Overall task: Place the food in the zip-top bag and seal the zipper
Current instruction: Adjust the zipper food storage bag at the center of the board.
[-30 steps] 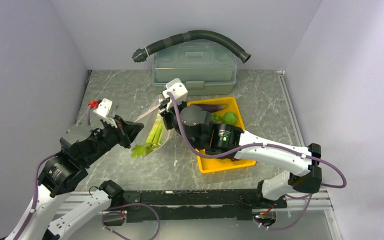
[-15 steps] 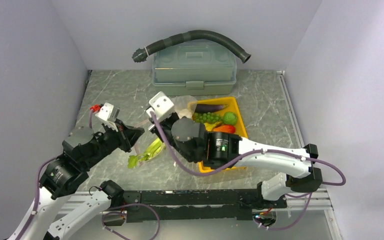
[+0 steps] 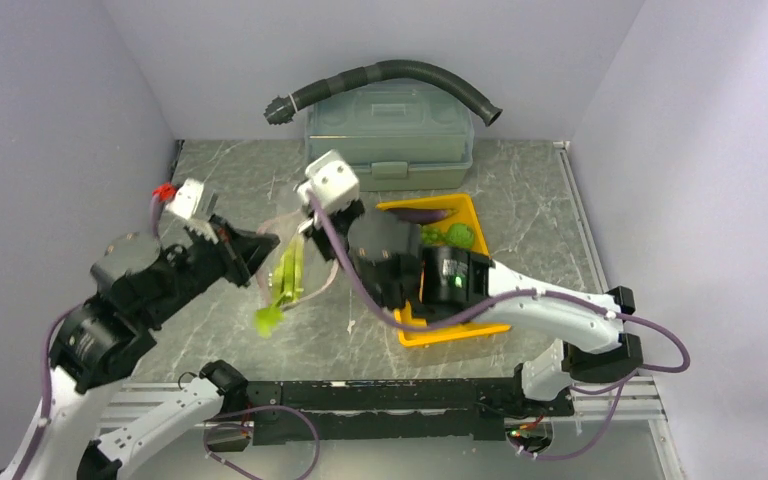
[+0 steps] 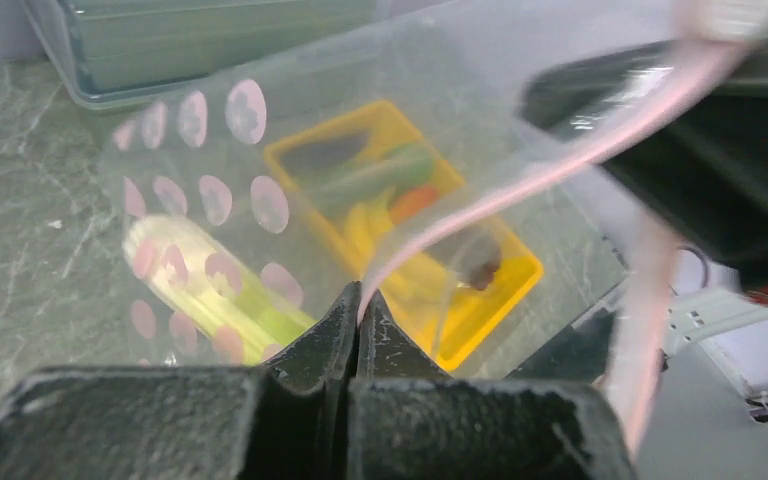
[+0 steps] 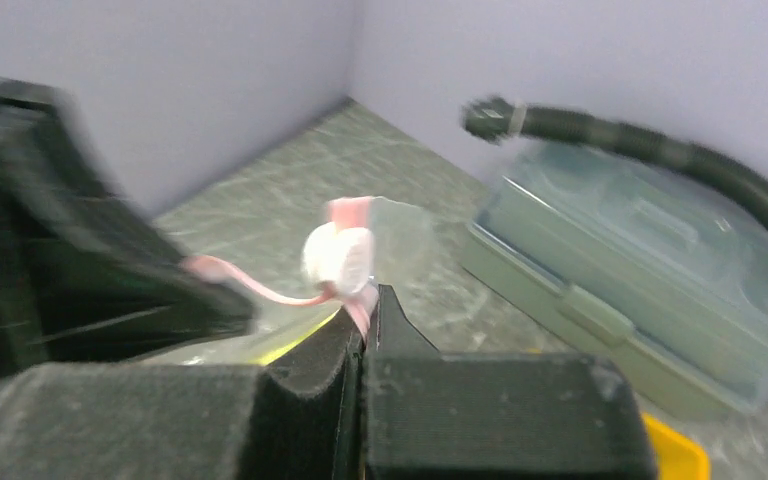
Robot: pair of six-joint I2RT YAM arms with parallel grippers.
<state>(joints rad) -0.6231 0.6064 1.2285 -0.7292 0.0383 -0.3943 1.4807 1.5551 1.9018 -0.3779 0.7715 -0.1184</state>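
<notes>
Held up mid-table, left of the yellow tray point(image 3: 479, 232): the zip-top bag point(image 3: 300, 272), clear with pale pink dots, strung between the two grippers. Clamped at its left mouth edge by the left gripper point(image 4: 358, 300), jaws pressed tight together on the zipper point(image 4: 520, 183) (seen as a pink strip leading from the fingertips up to the right in the left wrist view). Pinched at the far-right end of the same mouth by the right gripper point(image 5: 365, 310), likewise squeezed shut on the strip, with a crumpled pink-white knot of it bunched just past the fingertips. Whether sealed along its length: cannot tell.

Inside the bag, only the celery point(image 3: 285, 282) to be made out, white-green, hanging nearly upright with its bright green end lowest and nearest. Cannot tell whether that lower end touches the table point(image 3: 530, 200).

Lying in the tray: the purple eggplant point(image 3: 422, 213) at the far edge and green pieces point(image 3: 448, 236) just near of it, with the right arm across the rest. Through the bag film in the left wrist view, also yellow, orange and dark bits in the tray (too blurred to name).

Against the far wall, the grey-green lidded box point(image 3: 390, 140), with a black ribbed hose point(image 3: 400, 70) arched over it.
</notes>
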